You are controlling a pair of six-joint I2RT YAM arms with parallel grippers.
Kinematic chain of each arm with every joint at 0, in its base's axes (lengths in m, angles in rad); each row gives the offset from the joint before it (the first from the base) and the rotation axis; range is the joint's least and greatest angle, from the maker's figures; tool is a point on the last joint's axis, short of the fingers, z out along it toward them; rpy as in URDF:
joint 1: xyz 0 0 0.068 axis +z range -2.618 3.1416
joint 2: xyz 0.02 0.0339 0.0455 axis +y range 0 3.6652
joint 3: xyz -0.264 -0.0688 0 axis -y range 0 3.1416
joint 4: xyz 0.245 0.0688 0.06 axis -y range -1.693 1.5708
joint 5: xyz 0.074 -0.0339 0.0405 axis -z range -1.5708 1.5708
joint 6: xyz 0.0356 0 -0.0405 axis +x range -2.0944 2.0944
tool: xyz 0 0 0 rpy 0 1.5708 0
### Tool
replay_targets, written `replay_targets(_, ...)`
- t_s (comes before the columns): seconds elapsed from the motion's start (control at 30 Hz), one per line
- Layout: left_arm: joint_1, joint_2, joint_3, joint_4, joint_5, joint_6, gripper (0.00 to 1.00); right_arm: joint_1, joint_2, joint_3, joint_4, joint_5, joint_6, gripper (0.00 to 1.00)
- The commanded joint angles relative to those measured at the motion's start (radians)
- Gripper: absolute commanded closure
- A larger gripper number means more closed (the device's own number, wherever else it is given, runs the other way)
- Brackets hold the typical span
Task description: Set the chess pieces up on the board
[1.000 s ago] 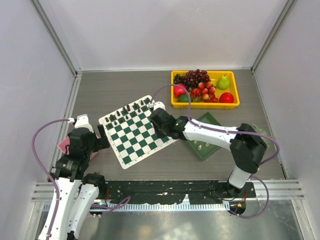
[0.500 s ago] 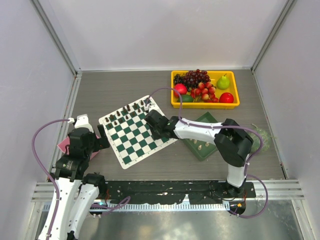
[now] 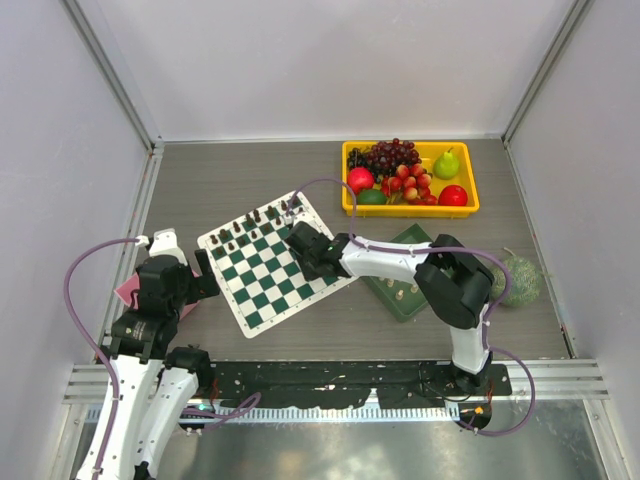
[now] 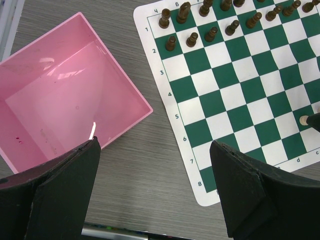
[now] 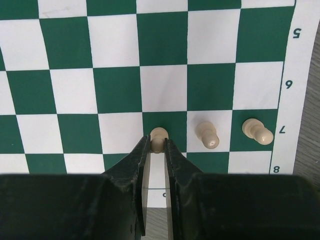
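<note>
The green-and-white board (image 3: 262, 292) lies left of centre on the table. My right gripper (image 5: 158, 144) is shut on the head of a cream pawn (image 5: 158, 134), which stands upright on a green square in row 7. Two more cream pawns (image 5: 207, 134) (image 5: 257, 131) stand to its right in that row. From above, the right gripper (image 3: 306, 266) hangs over the board's near-right part. Dark pieces (image 4: 192, 39) fill the far rows. More cream pieces (image 3: 401, 292) sit on the dark green tray (image 3: 418, 240). My left gripper (image 4: 155, 195) is open and holds nothing, well above the table by the board's corner (image 4: 220, 195).
An empty pink box (image 4: 60, 100) sits left of the board, under my left wrist. A yellow tray (image 3: 408, 211) of fruit stands at the back right. A green netted ball (image 3: 520, 280) lies at the right. The right forearm (image 3: 385, 262) spans from tray to board.
The right gripper has slid a little left over the board, and its elbow has swung left, uncovering the green ball. The left arm has not moved.
</note>
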Motion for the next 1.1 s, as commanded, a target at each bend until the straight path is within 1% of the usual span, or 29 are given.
replay_targets(0.0, 0.006, -0.010, 0.023, 0.041, 0.012, 0.004, 0.01, 0.005, 0.002, 0.042, 0.014, 0.037, -0.018, 0.83)
replay_targets(0.23, 0.006, -0.011, 0.023, 0.039, 0.012, 0.004, 0.01, 0.005, 0.005, 0.045, 0.011, 0.042, -0.020, 0.82)
replay_targets(0.37, 0.006, -0.008, 0.023, 0.041, 0.012, 0.004, 0.01, 0.005, 0.009, 0.046, 0.009, 0.033, -0.020, 0.80)
replay_targets(0.43, 0.006, -0.010, 0.024, 0.041, 0.012, 0.004, 0.01, 0.007, 0.009, 0.045, 0.011, 0.022, -0.022, 0.77)
replay_targets(0.47, 0.006, -0.010, 0.023, 0.041, 0.012, 0.004, 0.01, 0.005, 0.009, 0.045, 0.013, 0.015, -0.025, 0.72)
replay_targets(0.53, 0.006, -0.011, 0.021, 0.041, 0.012, 0.004, 0.01, 0.005, 0.006, 0.045, 0.013, 0.001, -0.029, 0.65)
replay_targets(0.73, 0.006, -0.011, 0.023, 0.041, 0.010, 0.004, 0.01, 0.005, -0.028, 0.054, 0.005, -0.013, -0.038, 0.55)
replay_targets(0.8, 0.006, -0.011, 0.023, 0.041, 0.012, 0.004, 0.01, 0.005, -0.052, 0.058, -0.001, -0.018, -0.045, 0.53)
replay_targets(0.9, 0.006, -0.011, 0.024, 0.041, 0.012, 0.004, 0.01, 0.004, -0.136, 0.043, 0.006, -0.048, -0.081, 0.51)
replay_targets(0.93, 0.006, -0.010, 0.023, 0.039, 0.012, 0.004, 0.01, 0.004, -0.159, 0.023, 0.006, -0.041, -0.086, 0.51)
replay_targets(0.97, 0.006, -0.010, 0.023, 0.041, 0.012, 0.004, 0.01, 0.002, -0.207, 0.011, 0.009, -0.030, -0.098, 0.48)
replay_targets(1.07, 0.006, -0.011, 0.023, 0.042, 0.015, 0.004, 0.01, -0.028, -0.334, -0.056, 0.006, 0.060, -0.106, 0.45)
